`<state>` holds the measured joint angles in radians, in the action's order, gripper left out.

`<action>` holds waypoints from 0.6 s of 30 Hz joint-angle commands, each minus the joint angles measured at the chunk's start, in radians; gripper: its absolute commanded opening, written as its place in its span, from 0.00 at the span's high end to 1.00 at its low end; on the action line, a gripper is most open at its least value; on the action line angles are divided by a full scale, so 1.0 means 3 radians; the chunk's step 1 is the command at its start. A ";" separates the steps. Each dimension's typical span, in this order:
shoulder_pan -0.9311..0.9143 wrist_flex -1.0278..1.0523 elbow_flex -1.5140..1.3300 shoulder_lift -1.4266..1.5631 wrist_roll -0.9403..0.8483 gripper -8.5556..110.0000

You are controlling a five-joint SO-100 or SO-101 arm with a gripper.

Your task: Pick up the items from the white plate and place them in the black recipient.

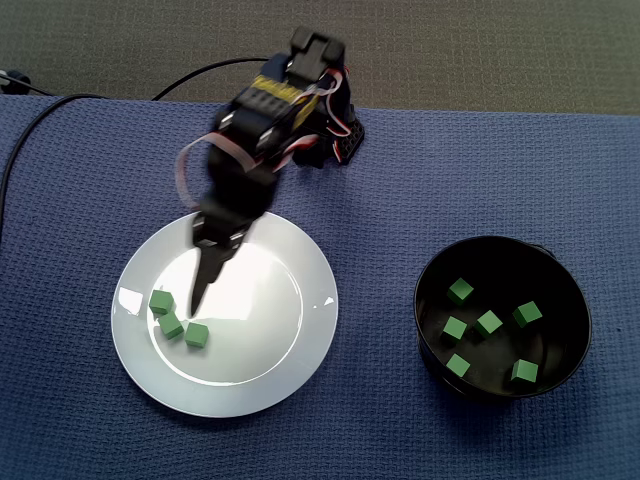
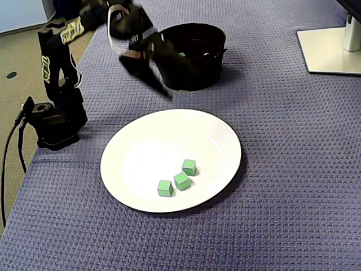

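Black claw (image 1: 200,296), fingers pressed together into one thin point, gripping nothing. In a fixed view, tip over the left part of the white plate (image 1: 290,350), just beside the uppermost of three green cubes (image 1: 161,301) (image 1: 172,326) (image 1: 197,335). In a fixed view, claw (image 2: 167,95) blurred, raised clear of the plate (image 2: 141,141), seen in front of the black bowl (image 2: 192,76) and past the plate's far rim, touching no cube. Three green cubes (image 2: 189,166) (image 2: 181,180) (image 2: 164,188) there bunched in a short bent row toward the near right of the plate, close together; touching or not, impossible to tell.

Behind the claw, a black arm (image 1: 262,115) with yellow labels and a white ribbon (image 1: 185,165) looping off its side, rising from a base (image 1: 345,140) near the cloth's far edge; in a fixed view, base (image 2: 53,121) at the left edge of the cloth, upper arm upright above it.

Black bowl (image 1: 500,244) well apart from the plate, to its right in a fixed view, with six more green cubes (image 1: 460,291) (image 1: 455,329) (image 1: 488,322) (image 1: 527,314) (image 1: 457,365) (image 1: 524,372) scattered over its bottom.

Underneath everything, a blue woven cloth (image 1: 420,180). Black cable (image 1: 200,72) curving away behind the base. White flat stand (image 2: 330,51) at the far right corner of the cloth (image 2: 282,186) in a fixed view.
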<state>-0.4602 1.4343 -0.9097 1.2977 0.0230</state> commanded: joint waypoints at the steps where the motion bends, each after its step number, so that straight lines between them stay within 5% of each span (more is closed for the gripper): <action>1: -0.0286 0.0036 0.0199 -0.0486 -0.0061 0.64; 18: -0.0133 -0.0210 0.0138 -0.1299 -0.0286 0.70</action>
<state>-0.5139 1.3959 -0.9020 0.9097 -0.0430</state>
